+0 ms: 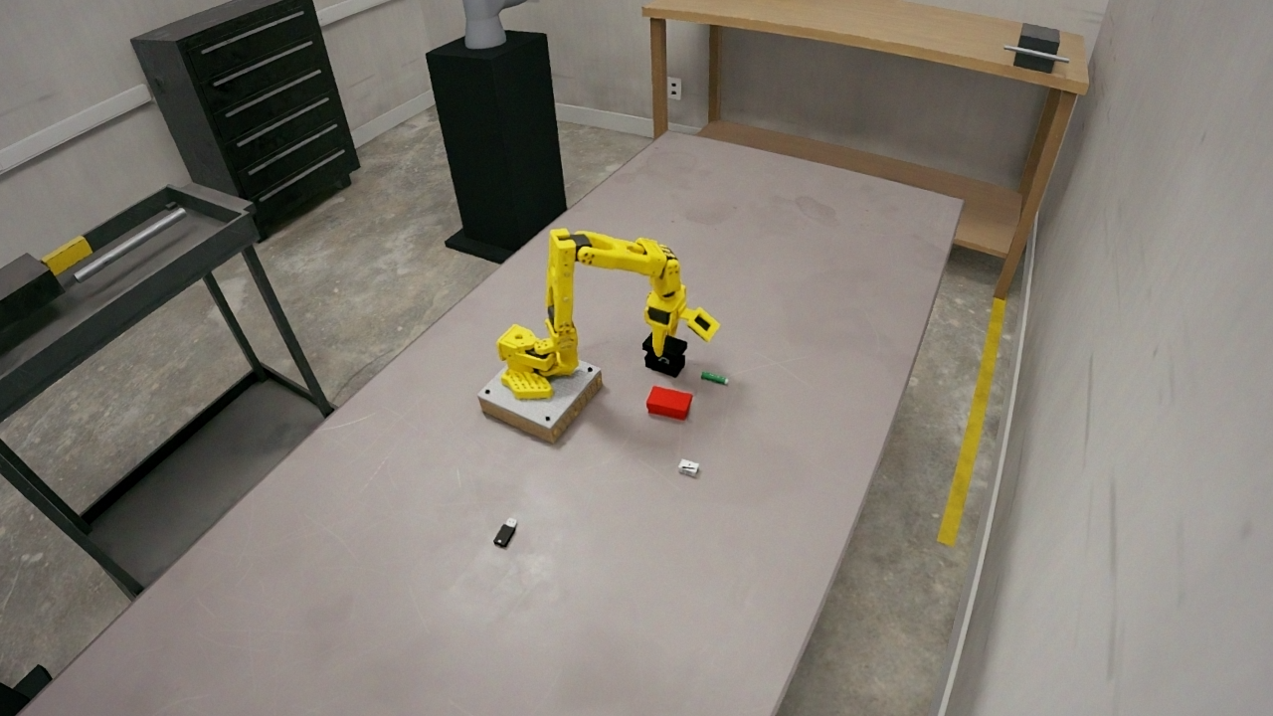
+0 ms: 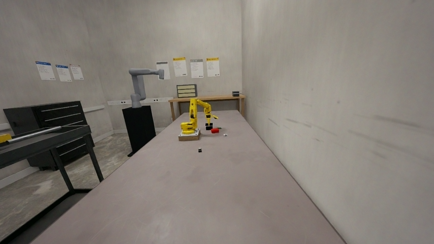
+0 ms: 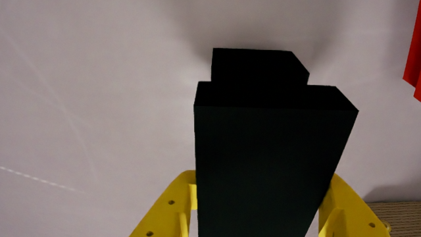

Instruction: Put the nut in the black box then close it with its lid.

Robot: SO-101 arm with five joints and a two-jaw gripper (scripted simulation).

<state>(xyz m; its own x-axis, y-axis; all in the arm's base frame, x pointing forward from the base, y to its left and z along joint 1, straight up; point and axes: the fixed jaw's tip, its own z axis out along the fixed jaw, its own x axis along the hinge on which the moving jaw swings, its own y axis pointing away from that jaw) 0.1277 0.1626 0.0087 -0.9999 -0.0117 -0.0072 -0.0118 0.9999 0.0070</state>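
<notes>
My gripper (image 1: 663,340) points straight down and is shut on the black lid (image 3: 266,148), which fills the middle of the wrist view between the two yellow fingers. The lid (image 1: 664,345) sits on or just above the black box (image 1: 664,364), offset a little, so a part of the box (image 3: 256,66) shows beyond the lid's far edge. I cannot tell whether the lid touches the box. The nut is not visible in any view; the inside of the box is hidden by the lid.
A red block (image 1: 668,401) lies just in front of the box, and its edge shows in the wrist view (image 3: 414,49). A small green cylinder (image 1: 713,377) lies to the right. A small white piece (image 1: 687,466) and a black stick (image 1: 504,532) lie nearer the front. The arm's base (image 1: 540,392) stands to the left.
</notes>
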